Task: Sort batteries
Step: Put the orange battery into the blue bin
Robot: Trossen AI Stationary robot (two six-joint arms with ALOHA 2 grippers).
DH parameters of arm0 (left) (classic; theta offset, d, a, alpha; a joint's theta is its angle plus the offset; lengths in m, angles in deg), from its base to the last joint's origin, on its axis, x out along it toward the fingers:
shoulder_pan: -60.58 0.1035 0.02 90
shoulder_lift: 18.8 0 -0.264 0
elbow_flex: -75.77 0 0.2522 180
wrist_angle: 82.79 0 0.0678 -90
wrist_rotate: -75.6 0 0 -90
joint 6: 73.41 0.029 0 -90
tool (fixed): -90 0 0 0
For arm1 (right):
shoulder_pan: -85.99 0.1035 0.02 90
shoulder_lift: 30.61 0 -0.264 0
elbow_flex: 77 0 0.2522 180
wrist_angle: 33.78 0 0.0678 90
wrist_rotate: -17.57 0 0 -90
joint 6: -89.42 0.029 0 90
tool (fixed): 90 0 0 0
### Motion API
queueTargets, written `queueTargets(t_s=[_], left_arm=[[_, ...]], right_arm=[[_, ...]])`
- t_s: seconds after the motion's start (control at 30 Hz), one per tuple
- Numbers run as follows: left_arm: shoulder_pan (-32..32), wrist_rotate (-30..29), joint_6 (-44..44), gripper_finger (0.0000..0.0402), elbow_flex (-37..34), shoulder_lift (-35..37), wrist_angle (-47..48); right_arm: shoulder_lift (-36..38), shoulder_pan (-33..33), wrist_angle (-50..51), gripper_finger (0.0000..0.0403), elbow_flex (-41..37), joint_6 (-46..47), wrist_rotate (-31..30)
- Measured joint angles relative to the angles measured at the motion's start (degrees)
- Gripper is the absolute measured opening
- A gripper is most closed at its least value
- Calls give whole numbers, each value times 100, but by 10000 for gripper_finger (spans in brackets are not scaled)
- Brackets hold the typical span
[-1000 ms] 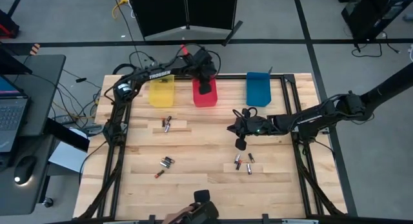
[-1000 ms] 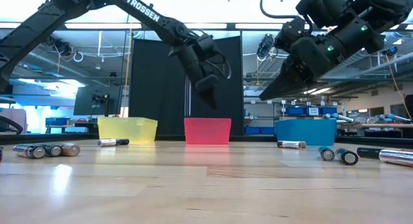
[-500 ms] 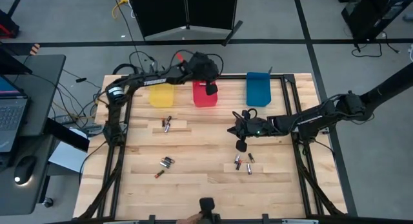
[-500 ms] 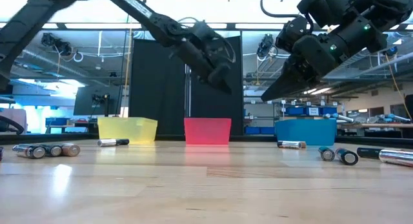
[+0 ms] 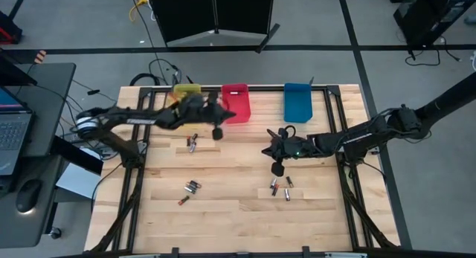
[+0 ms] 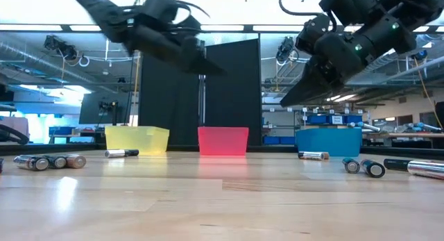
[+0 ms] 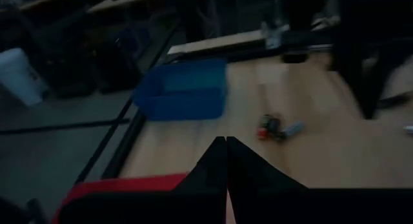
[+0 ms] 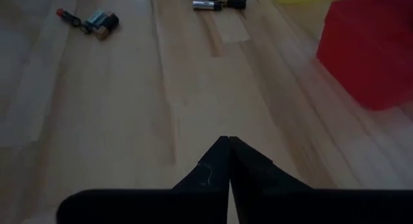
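Wooden table [image 5: 230,213], bins along its 12 o'clock edge, batteries scattered below.
Left gripper [image 5: 218,131] hangs near the red bin [image 5: 238,102], fingers pressed together, empty; right gripper [image 5: 277,169], likewise closed and empty, hovers at 12 o'clock of four batteries [image 5: 280,188].

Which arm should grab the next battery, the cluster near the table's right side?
Right. The right hand, shut and empty, hovers just beside the battery cluster. The left hand, also shut, hangs near the red bin, farther away.
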Motion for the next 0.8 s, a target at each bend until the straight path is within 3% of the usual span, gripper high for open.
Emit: queueTargets(t_s=[0.2,0.43,0.6,0.8], left_arm=[[-230,0,-443,6,-1319,580,-1006],[-297,-77,-607,6,-2326,677,-2309],[-335,-74,-629,6,-2592,677,-2619],[-406,-74,-591,6,-2620,677,-2720]], right_arm=[[-63,592,1878,23,776,1175,-63],[-454,1502,3557,50,1677,2954,-14],[-985,2031,4107,97,2140,3659,334],[-1615,2284,4634,181,2686,3995,640]])
